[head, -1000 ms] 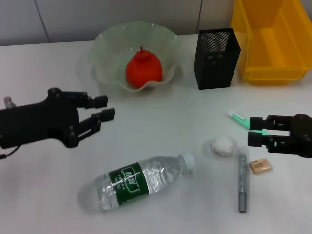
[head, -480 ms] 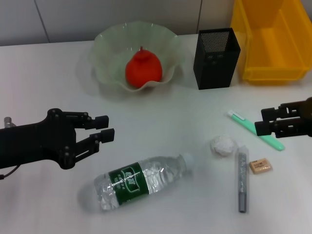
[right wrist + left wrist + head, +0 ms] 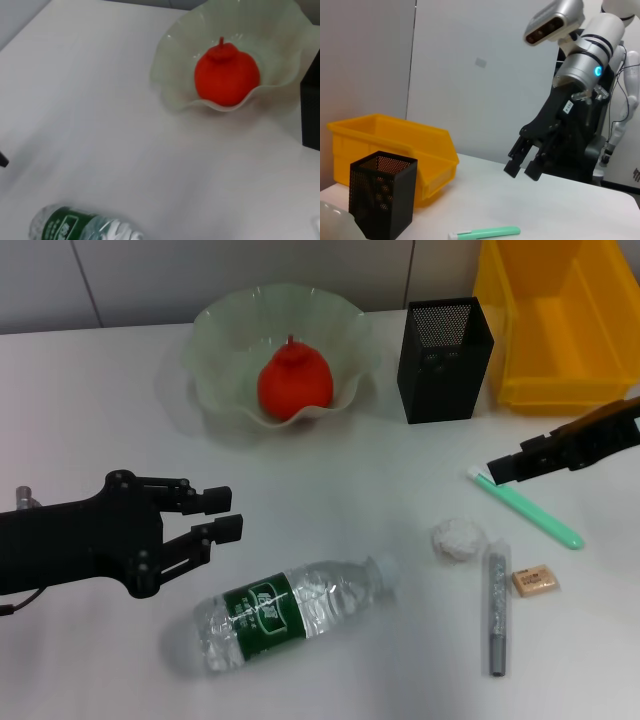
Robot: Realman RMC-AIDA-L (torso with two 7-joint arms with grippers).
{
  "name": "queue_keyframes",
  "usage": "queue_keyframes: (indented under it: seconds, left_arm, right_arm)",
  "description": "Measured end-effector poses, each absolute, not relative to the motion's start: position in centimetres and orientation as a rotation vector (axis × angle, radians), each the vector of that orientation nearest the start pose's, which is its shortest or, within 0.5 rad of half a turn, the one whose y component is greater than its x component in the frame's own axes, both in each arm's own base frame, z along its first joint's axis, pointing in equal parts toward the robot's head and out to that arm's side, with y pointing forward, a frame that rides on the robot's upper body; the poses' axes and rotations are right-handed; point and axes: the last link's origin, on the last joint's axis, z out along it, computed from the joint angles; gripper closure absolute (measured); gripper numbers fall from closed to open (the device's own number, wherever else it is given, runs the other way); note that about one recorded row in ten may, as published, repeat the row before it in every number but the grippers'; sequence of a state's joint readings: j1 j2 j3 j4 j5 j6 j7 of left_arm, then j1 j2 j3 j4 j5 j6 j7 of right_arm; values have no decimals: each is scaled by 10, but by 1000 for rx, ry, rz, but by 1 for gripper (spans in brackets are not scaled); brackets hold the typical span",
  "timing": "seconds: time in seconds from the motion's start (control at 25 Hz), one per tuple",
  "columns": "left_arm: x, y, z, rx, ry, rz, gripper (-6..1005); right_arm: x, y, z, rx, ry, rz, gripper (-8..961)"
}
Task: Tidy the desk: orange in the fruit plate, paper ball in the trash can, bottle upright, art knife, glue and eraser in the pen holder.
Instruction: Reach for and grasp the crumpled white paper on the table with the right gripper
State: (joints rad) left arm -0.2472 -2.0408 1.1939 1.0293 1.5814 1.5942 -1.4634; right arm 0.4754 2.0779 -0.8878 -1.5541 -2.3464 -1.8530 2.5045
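left claw (image 3: 218, 512), fingers parted and empty, has moved sideways toward the bottle (image 3: 290, 612) lying just below it. right claw (image 3: 505, 468) has turned and moved sideways, its fingers parted; uprighting comes next.

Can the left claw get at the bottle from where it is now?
Probably yes. The left claw is open, holds nothing, and hovers just beside the bottle, which lies on its side on the table with nothing between them.

We see the orange (image 3: 294, 381) in the fruit plate (image 3: 222, 332), the pen holder (image 3: 444, 360) to its right, the trash can (image 3: 556, 325) beyond, the bottle (image 3: 290, 612) lying in front.
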Motion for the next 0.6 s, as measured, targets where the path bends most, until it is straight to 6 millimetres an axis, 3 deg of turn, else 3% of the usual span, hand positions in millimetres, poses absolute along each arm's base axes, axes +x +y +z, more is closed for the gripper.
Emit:
queue_keyframes:
  seconds: [0.32,0.6]
  left_arm:
    - [-230,282,12,-2827,-374,-822,726]
    - [-231,280,9,-2820,-374,-832,726]
  right_arm:
    - [198,344,74,-2472,1319,-91,326]
    - [184,359,50,-2447,1134,-343,333]
